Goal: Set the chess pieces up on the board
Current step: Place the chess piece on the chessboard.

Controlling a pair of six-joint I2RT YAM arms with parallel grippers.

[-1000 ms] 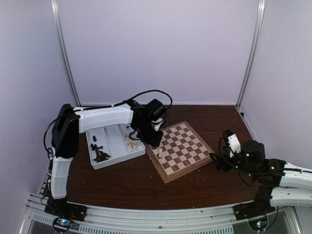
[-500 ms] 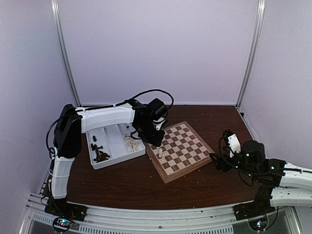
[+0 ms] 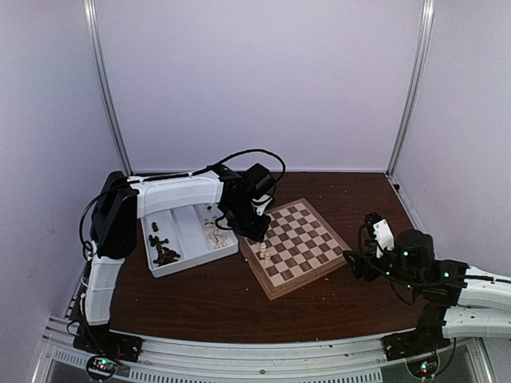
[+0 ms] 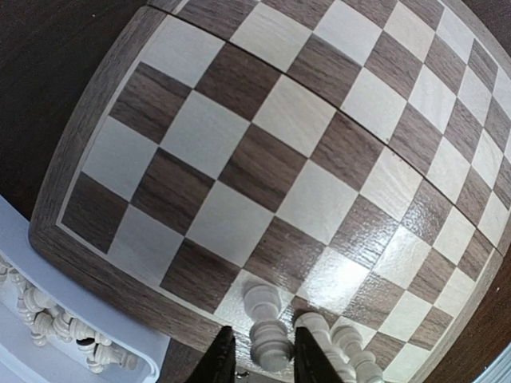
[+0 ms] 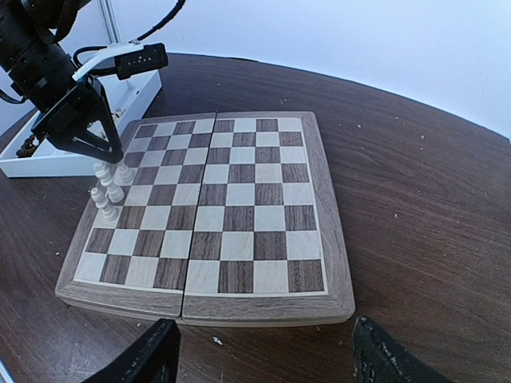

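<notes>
The left pincer [image 3: 254,231] had pulled closer around a white piece [image 4: 267,335] on the board [image 4: 263,167], edge row; gripping or not, I couldn't tell. Nearly placed, I guessed. The right pincer [image 5: 263,351] hung open.

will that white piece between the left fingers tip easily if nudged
Probably yes: the white piece looks tall and slim on a narrow base, so a sideways nudge could topple it. Its round turned shape would likely roll. The neighbouring pieces stand close and might fall too.
</notes>
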